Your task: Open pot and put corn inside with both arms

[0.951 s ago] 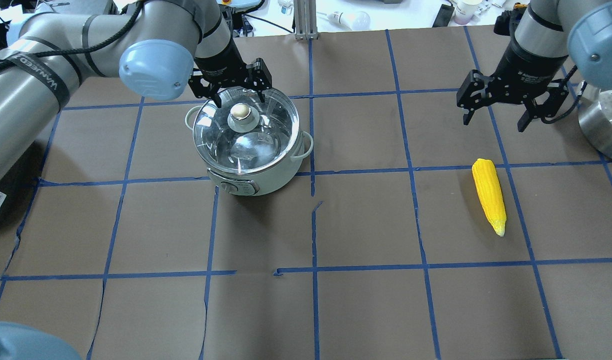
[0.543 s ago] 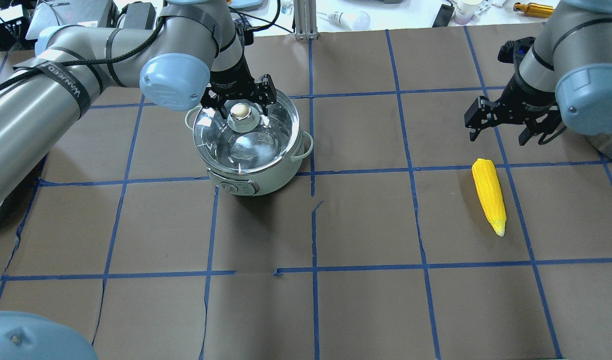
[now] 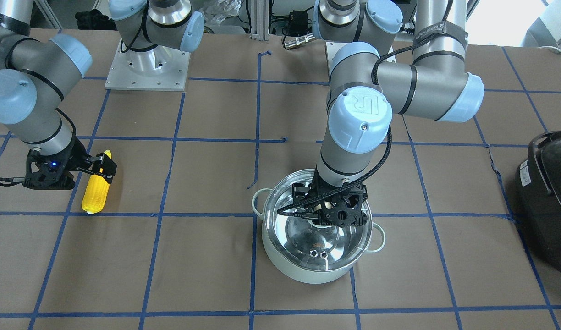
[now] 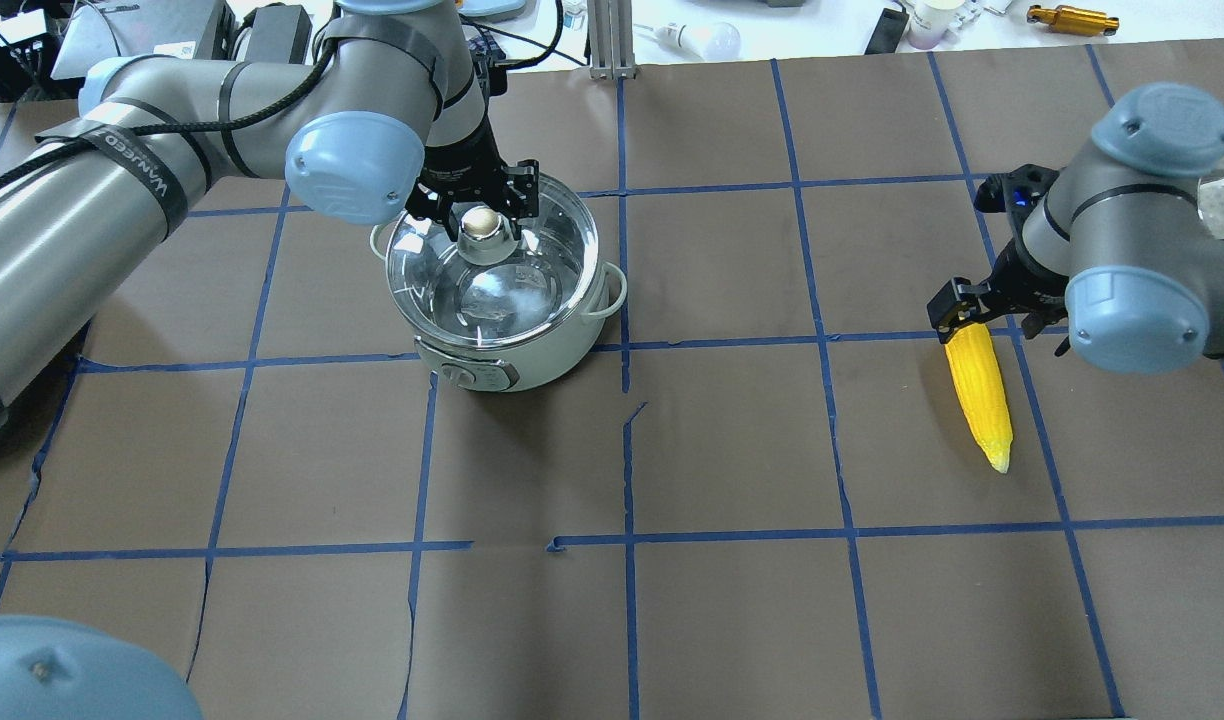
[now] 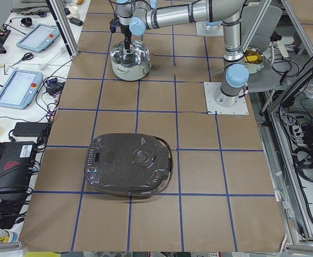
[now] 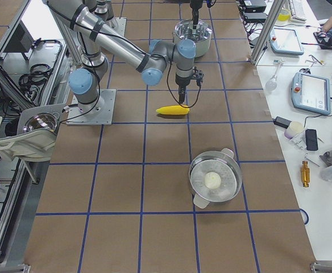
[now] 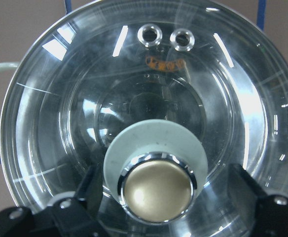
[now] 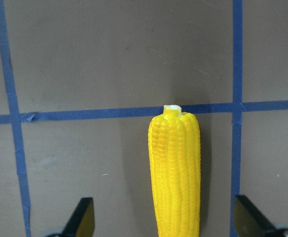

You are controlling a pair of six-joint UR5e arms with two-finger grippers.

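Began closing left gripper [image 4: 479,212] around the knob [image 7: 158,190] of the pot [image 4: 532,360], upper left; held right gripper [image 8: 166,219] open astride the corn [image 4: 980,390], right side.

Table seen from its left end: pot far, cooker near.
The pot [image 5: 129,65] stands at the far end of the table [image 5: 199,214]. The left arm [image 5: 172,13] reaches across, its gripper [image 5: 126,47] pointing down at the pot's top, jaw state not discernible. A black cooker [image 5: 128,171] sits well apart, nearer.
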